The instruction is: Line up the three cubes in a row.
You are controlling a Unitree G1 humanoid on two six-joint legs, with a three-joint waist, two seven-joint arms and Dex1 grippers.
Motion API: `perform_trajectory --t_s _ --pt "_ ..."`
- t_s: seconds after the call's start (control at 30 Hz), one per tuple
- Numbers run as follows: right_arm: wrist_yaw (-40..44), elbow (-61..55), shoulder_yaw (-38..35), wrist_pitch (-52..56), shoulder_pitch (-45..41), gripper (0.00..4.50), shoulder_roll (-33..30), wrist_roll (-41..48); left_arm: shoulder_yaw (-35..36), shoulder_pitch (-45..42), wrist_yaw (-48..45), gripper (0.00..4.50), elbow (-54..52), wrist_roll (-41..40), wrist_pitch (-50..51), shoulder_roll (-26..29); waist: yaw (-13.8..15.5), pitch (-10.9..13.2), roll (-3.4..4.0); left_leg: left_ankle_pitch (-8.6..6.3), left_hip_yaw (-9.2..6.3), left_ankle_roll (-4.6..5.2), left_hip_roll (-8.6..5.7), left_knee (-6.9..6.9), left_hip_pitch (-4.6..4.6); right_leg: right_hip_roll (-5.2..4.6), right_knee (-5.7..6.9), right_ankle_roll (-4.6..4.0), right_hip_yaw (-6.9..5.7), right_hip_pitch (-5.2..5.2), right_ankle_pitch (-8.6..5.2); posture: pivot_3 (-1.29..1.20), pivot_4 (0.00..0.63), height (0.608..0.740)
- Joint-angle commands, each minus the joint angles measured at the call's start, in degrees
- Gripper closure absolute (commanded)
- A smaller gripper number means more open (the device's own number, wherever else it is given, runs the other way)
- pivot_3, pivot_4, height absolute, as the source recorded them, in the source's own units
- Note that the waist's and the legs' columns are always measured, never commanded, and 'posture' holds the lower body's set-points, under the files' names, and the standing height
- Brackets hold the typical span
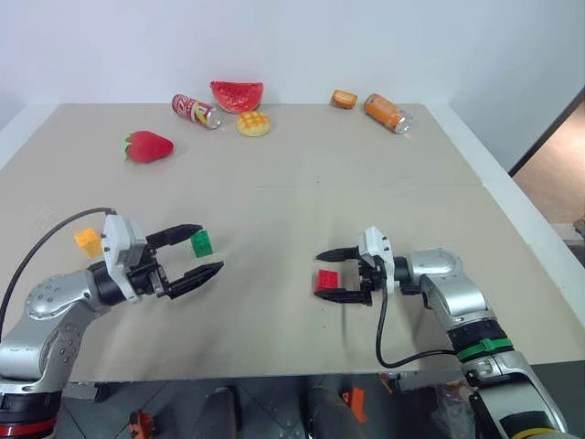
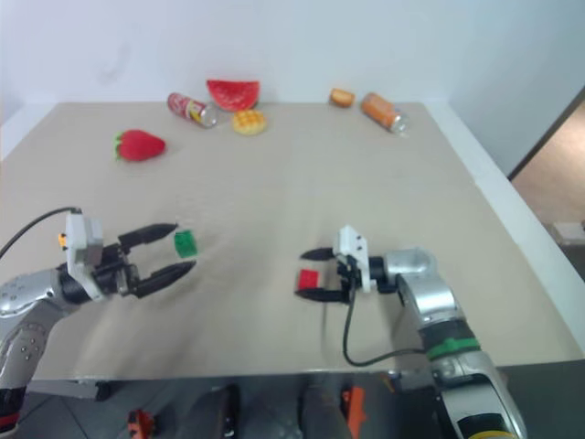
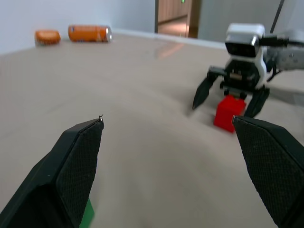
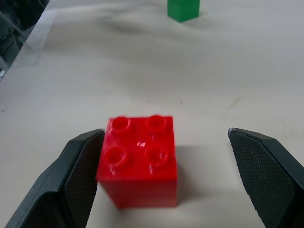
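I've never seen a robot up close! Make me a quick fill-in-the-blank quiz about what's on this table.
1. The right claw stands open around the ____ cube.
2. The cube between the open left claw's fingers is ____.
3. The yellow-orange cube sits on the robot's ____ side.

Missing words: red; green; left

Green cube point(image 3: 87, 216) is mostly hidden behind a finger of the left tool point(image 1: 203, 256) in the left wrist view, cut at the frame edge. Yellow-orange cube point(image 2: 62, 240) shows as a sliver behind the left arm's camera housing. Labels on both cans point(image 1: 196, 111) are unreadable.
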Motion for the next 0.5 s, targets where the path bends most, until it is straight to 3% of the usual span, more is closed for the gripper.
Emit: perform_trajectory --t_s 0.03,0.13,0.27,0.4,0.5 --pt "5.0 -8.1 -2.3 3.6 1.8 0.20 -6.6 3.2 3.6 3.6 -1.8 0.00 -0.2 -0.4 1.4 3.2 0.0 0.0 0.00 -0.01 0.05 -0.01 0.00 -0.02 0.00 -0.04 0.00 -0.02 0.00 -0.01 -0.01 0.00 0.150 0.740" --pt "7.0 -10.9 -3.9 4.9 3.3 0.20 -11.2 4.9 3.8 5.8 -2.6 0.00 1.4 1.5 0.9 5.0 0.2 0.0 0.00 -0.04 0.08 -0.06 -0.01 -0.04 0.02 -0.14 -0.01 -0.08 -0.05 -0.02 -0.10 0.00 0.150 0.740" --pt "3.4 -9.1 -7.3 4.3 1.5 0.20 -12.7 4.9 4.8 6.0 -0.6 0.00 3.7 2.7 0.7 4.7 0.1 0.0 -0.01 -0.06 0.17 -0.08 0.01 -0.02 0.04 -0.21 -0.01 -0.17 -0.09 -0.08 -0.04 0.00 0.150 0.740" --pt "-2.9 -10.6 -12.2 6.4 -0.6 0.20 -10.2 8.1 7.8 6.0 4.6 0.00 3.3 1.0 2.4 2.6 0.0 0.0 -0.02 -0.05 0.44 -0.08 0.11 -0.02 0.02 -0.26 0.00 -0.19 -0.07 -0.23 0.07 0.00 0.150 0.740" --pt "-6.8 -16.1 -13.8 10.2 -0.3 0.20 -7.4 11.9 7.4 6.8 7.6 0.00 4.2 4.4 2.2 2.1 0.0 0.0 -0.03 -0.06 0.48 -0.08 0.21 -0.05 -0.02 -0.19 0.00 -0.16 -0.07 -0.29 0.09 0.00 0.150 0.740"
